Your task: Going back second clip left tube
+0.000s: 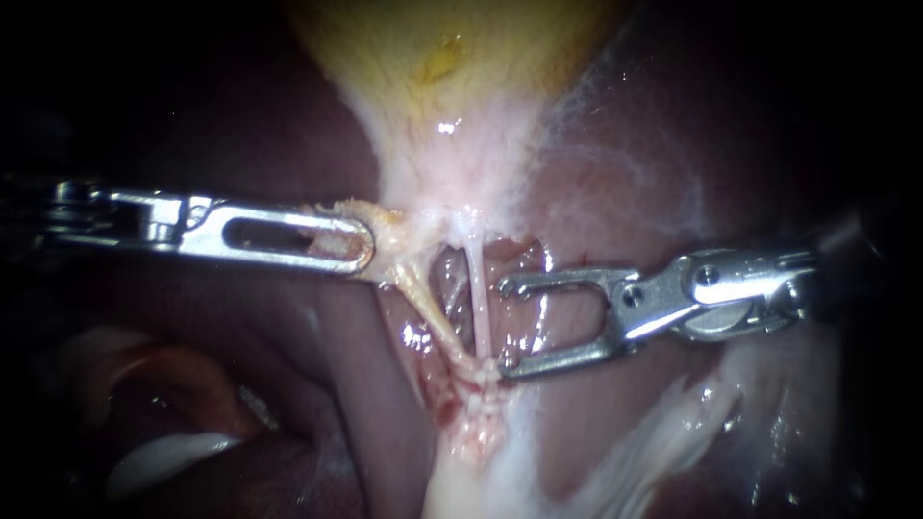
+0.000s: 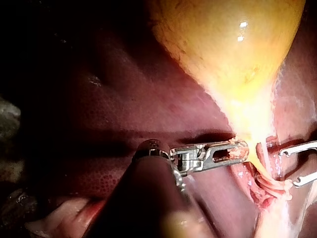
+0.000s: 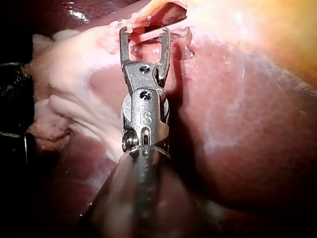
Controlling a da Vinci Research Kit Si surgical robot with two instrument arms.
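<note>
The left instrument has its jaws clamped on fatty tissue just below the gallbladder. The right instrument holds its jaws wide apart and empty, their tips just right of a pale tube. The left tube slants between the two instruments, over the liver.

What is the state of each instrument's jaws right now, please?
Left instrument: shut on the pale tissue below the gallbladder.
Right instrument: open, holding nothing, beside the tubes.

The endoscope faces the tubes close up; wrist cameras look along the left instrument and right instrument toward them.
</note>
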